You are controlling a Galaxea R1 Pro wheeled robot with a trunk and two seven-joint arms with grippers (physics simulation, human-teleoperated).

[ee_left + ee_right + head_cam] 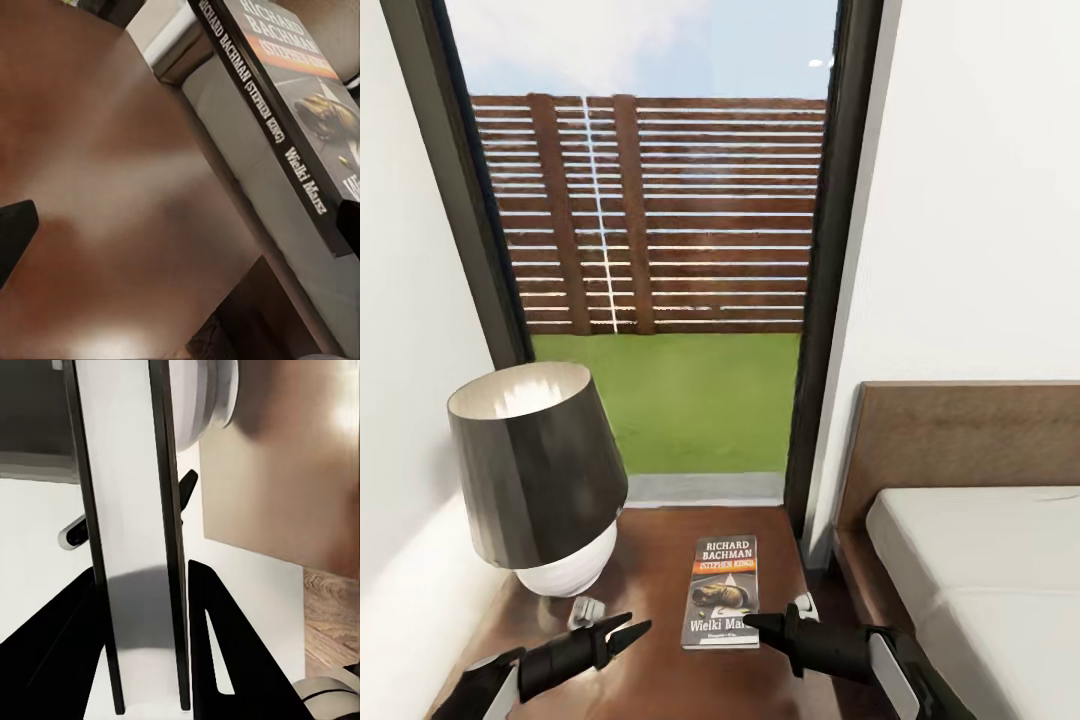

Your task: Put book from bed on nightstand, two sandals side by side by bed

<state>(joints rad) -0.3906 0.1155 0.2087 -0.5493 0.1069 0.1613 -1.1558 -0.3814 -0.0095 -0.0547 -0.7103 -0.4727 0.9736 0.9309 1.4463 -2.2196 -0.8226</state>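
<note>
Currently: one book [722, 592], held edge-on in your right pincer [765, 622], which is clamped on it over the nightstand desk [660, 560], beside one lamp [540, 480]. Left pincer [628, 632] open, empty. Next, judged: lower, release flat. One bed [980, 560] to the right; sandals uncounted.

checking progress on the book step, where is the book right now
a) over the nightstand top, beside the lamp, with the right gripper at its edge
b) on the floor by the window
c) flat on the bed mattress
a: the book is over the nightstand right of the lamp, with the right gripper closed on its edge.
</note>
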